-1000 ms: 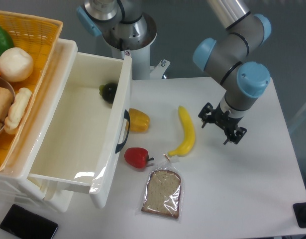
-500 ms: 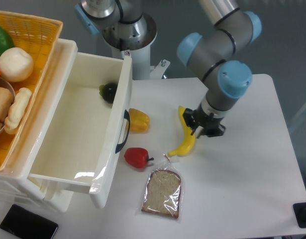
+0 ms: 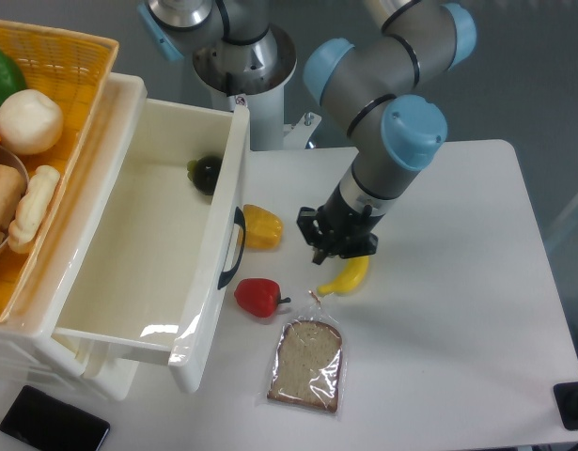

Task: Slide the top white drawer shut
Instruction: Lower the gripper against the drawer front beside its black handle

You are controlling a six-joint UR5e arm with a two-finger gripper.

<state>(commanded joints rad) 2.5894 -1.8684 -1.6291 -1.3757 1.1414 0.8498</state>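
The top white drawer (image 3: 138,254) is pulled far out to the right, and its front panel with the curved black handle (image 3: 234,248) faces the table. A small dark vegetable (image 3: 206,174) lies in its back corner. My gripper (image 3: 338,242) hangs well above the table to the right of the handle, apart from it, over the upper part of a banana (image 3: 351,275). It points down, and its fingers are closed on nothing.
A yellow pepper (image 3: 260,226) and a red pepper (image 3: 258,297) lie just right of the drawer front. Bagged bread (image 3: 307,365) lies in front. A yellow basket (image 3: 77,56) of food sits on the cabinet. A black phone (image 3: 54,425) lies at the front left.
The arm has swung left across the table, bringing the gripper from right of the banana to over it, nearer the drawer front. The drawer has not moved.
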